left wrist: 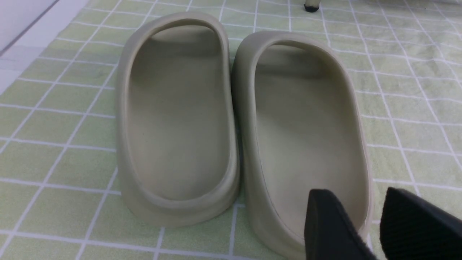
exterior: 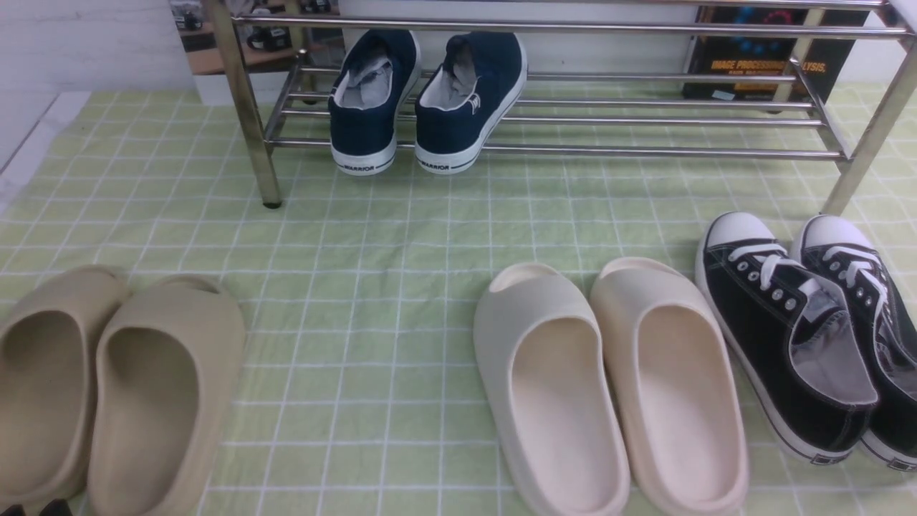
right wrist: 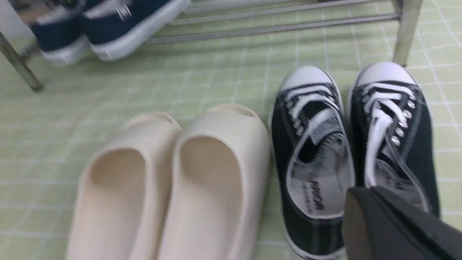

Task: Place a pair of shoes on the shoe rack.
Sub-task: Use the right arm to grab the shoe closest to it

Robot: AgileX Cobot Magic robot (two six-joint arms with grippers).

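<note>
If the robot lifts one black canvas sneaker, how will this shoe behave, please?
The black sneaker will probably bend a little at its thin canvas sides, while the rubber sole should stay fairly stiff. It is probably light for its size, because it looks hollow and low-cut. The loose-looking white laces may swing or catch.

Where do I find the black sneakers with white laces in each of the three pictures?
Front view: black sneakers at the far right.
Left wrist view: not in it.
Right wrist view: right of centre, beside the cream slides.
Shared landmark: the green checked cloth.
</note>
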